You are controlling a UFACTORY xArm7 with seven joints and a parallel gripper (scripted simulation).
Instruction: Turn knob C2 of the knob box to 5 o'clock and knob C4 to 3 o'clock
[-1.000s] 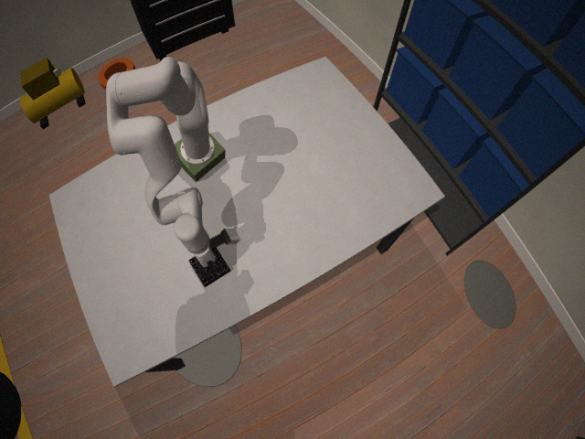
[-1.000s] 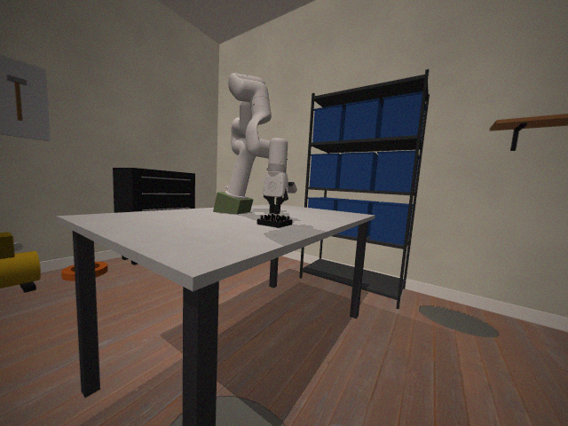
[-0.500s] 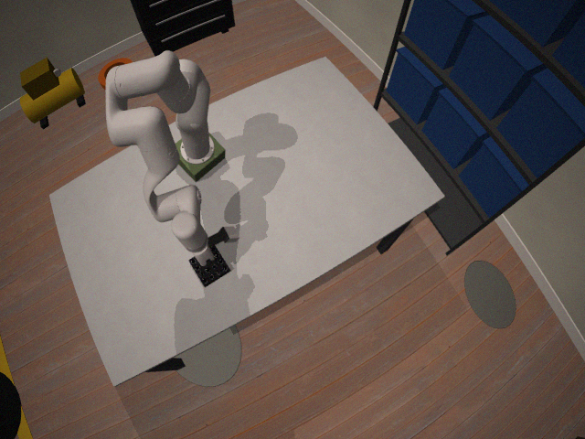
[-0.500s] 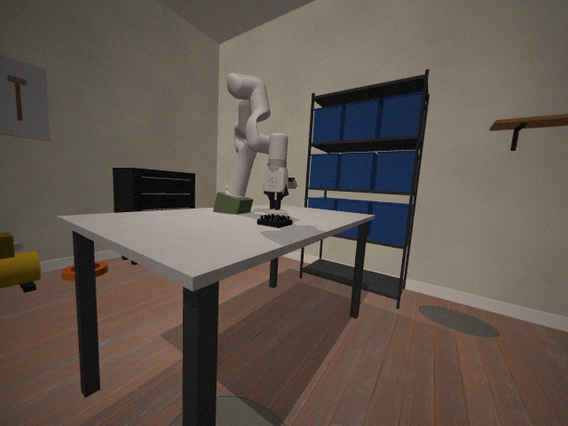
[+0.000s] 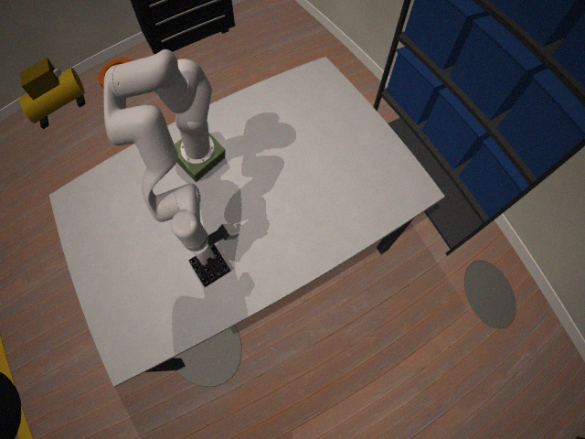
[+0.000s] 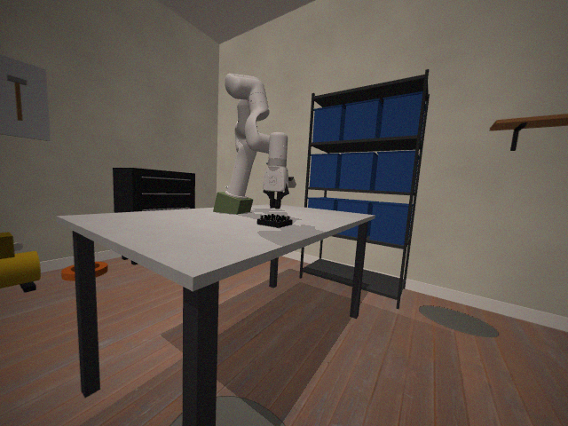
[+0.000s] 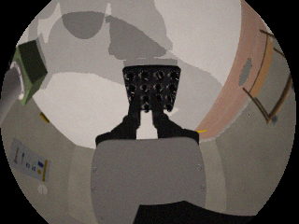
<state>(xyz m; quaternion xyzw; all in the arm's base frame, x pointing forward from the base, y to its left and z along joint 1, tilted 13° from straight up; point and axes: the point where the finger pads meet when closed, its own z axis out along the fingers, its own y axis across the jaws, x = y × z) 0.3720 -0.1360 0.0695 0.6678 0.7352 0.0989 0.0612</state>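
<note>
Black two-finger claw points down, fingers parted by a narrow gap, nothing between them. Exterior view: tips hang just above the knobs, apart from them. Wrist view: fingers cover part of the box's near end. Directly under, at 6 o'clock from the claw in the exterior view, sits the black, square-topped knob box, standing on the light grey rectangular tabletop. Knobs are black with pale marks, four across; names and line angles too small to read, so can't tell where C2 or C4 point. Rest is by top view, clock centred on the box. White jointed arm reaches in from 11 to 12 o'clock; its green block base is at 12, on the tabletop. Black drawer cabinet farther out at 12, on the floor. Orange ring at 11, partly behind the arm. Yellow cylinder-and-box unit between 10 and 11. Dark metal shelf rack with blue bins at 2.
</note>
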